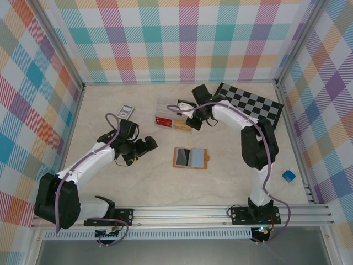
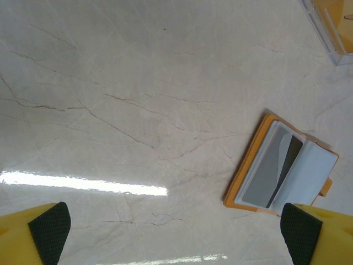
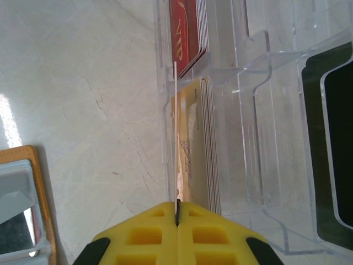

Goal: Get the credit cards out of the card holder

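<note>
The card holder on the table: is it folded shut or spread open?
Spread open: the card holder lies flat with both grey-blue inner panels facing up.

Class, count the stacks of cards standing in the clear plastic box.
2. A red stack stands in the clear box's farther compartment, and a gold stack in the nearer one beside it. More cards may be hidden behind the plastic.
</note>
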`<state>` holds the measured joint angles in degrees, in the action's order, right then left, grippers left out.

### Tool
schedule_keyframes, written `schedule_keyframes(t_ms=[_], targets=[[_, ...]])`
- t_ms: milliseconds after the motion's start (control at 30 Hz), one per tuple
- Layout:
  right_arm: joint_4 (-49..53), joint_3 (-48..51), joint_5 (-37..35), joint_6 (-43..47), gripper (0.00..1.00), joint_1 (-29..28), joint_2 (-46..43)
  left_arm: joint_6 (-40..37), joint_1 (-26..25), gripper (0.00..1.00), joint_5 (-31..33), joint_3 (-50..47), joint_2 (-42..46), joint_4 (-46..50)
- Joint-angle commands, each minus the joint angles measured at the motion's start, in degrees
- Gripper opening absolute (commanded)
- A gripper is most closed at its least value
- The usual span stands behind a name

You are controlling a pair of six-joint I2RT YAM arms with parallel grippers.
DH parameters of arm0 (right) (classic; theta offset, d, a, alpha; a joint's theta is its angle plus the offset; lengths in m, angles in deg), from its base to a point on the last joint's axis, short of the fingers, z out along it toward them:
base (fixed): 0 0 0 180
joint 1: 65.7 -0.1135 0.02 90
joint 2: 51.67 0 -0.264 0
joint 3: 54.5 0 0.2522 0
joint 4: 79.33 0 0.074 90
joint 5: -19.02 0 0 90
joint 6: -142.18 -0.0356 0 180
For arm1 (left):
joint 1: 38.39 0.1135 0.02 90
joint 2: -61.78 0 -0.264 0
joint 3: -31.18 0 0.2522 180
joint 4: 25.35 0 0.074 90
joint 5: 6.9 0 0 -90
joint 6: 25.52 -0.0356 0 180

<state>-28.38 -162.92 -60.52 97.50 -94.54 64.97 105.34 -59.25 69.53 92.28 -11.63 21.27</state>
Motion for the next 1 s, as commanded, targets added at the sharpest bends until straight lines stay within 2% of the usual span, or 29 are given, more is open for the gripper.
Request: schedule_keyframes(t_ms=[0, 200, 700, 967], targets=[[3.2, -4.5, 0.0, 3.0, 0.00, 0.3, 2.5, -0.1, 0.6, 1.00, -1.2, -0.3, -0.8, 0.2], [3.8, -6.1, 0.3, 3.3, 0.01, 0.2, 3.7, -0.4, 0.6, 1.00, -1.6, -0.5, -1.2, -0.4], [3.5, -6.6, -2.2, 2.8, 0.17, 0.2, 5.5, -1.5, 0.6, 1.00, -3.2, 0.3, -3.2, -1.1], [2.0, -4.9, 0.8, -0.8, 0.18, 0.2, 1.2, -1.4, 0.6, 1.00, -3.6, 0.3, -3.2, -1.4]])
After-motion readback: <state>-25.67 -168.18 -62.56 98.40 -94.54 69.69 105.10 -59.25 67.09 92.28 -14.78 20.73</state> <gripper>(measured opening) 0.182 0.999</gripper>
